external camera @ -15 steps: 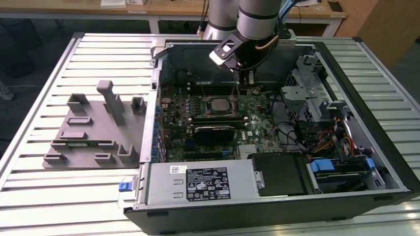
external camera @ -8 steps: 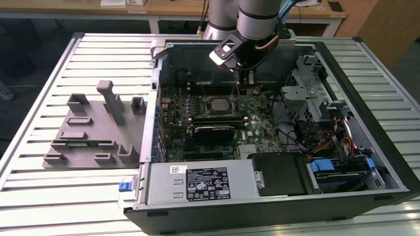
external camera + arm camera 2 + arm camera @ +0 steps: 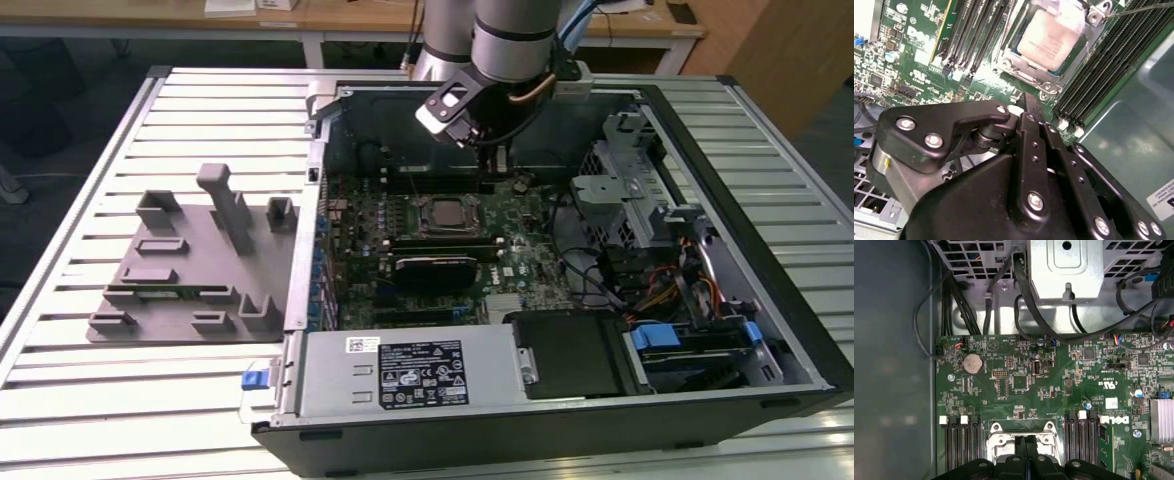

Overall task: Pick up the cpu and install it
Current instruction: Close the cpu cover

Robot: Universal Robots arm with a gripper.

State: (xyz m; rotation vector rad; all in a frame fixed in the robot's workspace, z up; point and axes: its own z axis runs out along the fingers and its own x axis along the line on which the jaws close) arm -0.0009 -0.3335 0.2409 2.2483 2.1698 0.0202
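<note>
The cpu [image 3: 1054,40] lies flat inside the socket [image 3: 1016,69] frame, near the middle of the board [image 3: 1019,385], so it looks seated. The gripper [image 3: 1026,102] hangs just above the socket's edge, fingers pressed together on nothing. That fits a chip already placed.
</note>
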